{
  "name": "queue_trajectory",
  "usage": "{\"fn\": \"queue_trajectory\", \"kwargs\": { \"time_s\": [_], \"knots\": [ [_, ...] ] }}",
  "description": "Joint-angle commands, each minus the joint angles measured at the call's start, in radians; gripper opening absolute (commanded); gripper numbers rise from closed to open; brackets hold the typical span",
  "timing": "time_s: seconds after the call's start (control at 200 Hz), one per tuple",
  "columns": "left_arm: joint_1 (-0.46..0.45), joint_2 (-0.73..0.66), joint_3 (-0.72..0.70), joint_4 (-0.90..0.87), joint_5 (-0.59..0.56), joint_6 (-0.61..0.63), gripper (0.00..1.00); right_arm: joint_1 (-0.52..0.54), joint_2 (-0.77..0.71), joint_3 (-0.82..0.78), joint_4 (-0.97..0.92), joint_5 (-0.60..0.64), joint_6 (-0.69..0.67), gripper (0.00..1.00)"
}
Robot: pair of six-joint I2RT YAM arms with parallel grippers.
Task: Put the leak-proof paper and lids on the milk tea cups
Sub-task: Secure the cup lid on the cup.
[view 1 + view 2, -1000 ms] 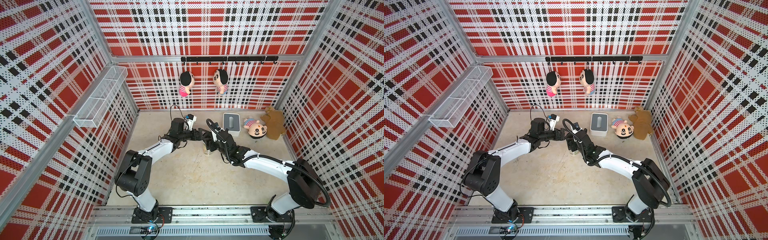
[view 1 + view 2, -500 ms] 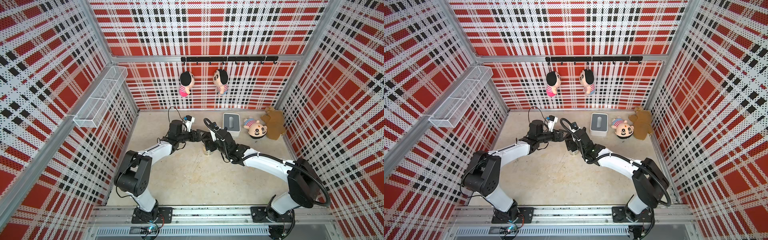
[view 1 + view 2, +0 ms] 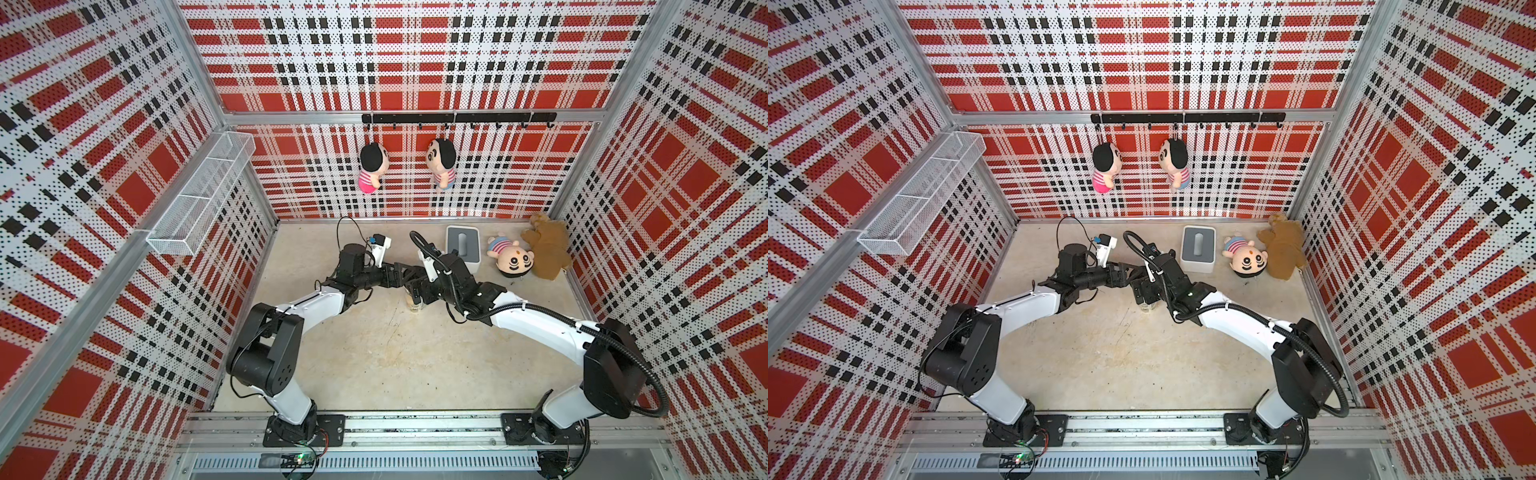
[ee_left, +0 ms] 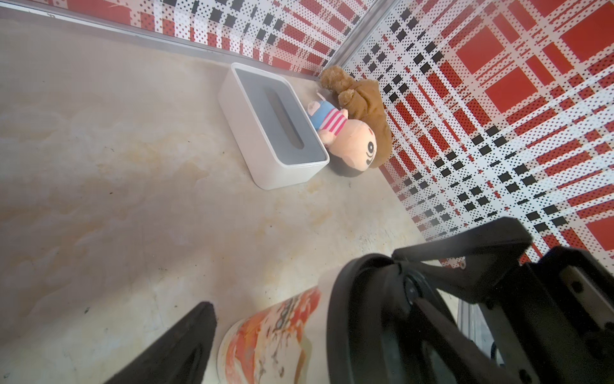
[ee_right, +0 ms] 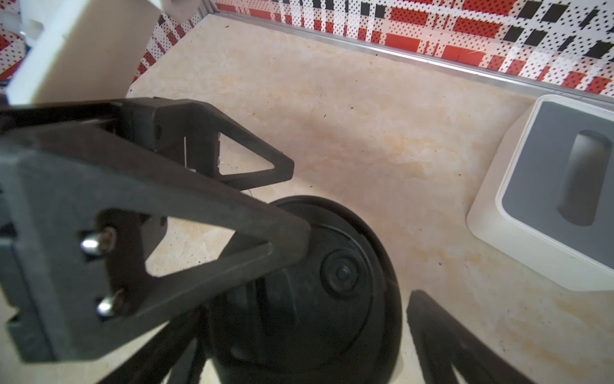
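The milk tea cup stands upright mid-table with orange print on its wall; only its base shows under the arms in both top views. A black round lid sits on its top. The leak-proof paper is hidden. My right gripper hangs over the lid, open, with a gap of table showing beside one of its fingers. My left gripper comes in from the left, open, its fingers on either side of the cup's top. A sliver of table shows between its finger and the cup.
A white box with a grey slotted top stands just behind the right gripper. A plush doll and a brown plush lie at the back right. Two dolls hang on the back wall, and a wire basket hangs on the left wall.
The right gripper's jaws have spread wider around the lid. The right wrist has shifted slightly towards the back wall, the left one slightly away from it. The cup has stayed in place.
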Motion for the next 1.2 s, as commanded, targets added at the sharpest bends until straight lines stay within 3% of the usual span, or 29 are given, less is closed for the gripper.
{"fn": "queue_trajectory", "kwargs": {
  "time_s": [0.0, 0.797, 1.197],
  "knots": [
    [-0.039, 0.073, -0.086, -0.241, -0.046, 0.104, 0.93, -0.019, 0.002, -0.006, -0.165, -0.038, -0.014, 0.95],
    [-0.027, 0.104, -0.086, -0.242, -0.047, 0.096, 0.86, -0.084, -0.070, -0.011, -0.087, -0.255, 0.009, 0.94],
    [-0.021, 0.110, -0.086, -0.245, -0.045, 0.094, 0.82, -0.186, -0.142, -0.125, 0.099, -0.486, 0.140, 0.86]
  ]
}}
